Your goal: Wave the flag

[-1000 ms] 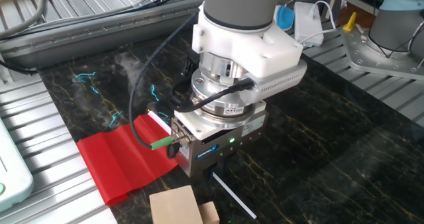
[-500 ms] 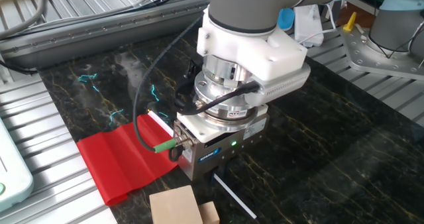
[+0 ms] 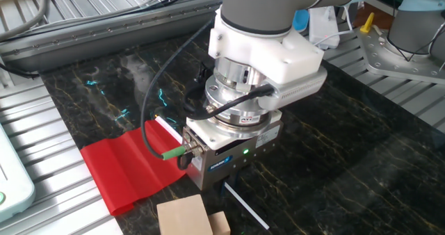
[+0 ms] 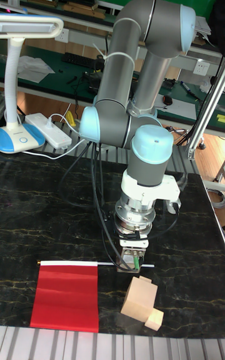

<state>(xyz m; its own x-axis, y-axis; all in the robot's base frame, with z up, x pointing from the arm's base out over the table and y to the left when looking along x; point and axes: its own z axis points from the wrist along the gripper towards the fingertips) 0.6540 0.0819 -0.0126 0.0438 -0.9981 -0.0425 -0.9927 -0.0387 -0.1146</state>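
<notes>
The grey UR5 arm has barely moved in the last second, drifting only slightly toward 3 o'clock; its silver two-finger gripper [image 3: 224, 186] now sits low over the thin white stick. The small bright red rippled flag [image 3: 128, 169] still lies flat on the black marbled table [image 3: 348, 144], at 9 o'clock of the gripper. The pale wooden blocks [image 4: 142, 302] sit at 6 o'clock. Fingers are hidden, so I cannot tell their opening; likely the grasp is settling, waving not yet begun.

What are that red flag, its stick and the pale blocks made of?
The red flag looks like smooth matte sheet with stiff ridged folds, cloth or plastic, hard to tell. Its stick is thin, white and smooth, probably plastic. The pale blocks look like unfinished light wood.
</notes>
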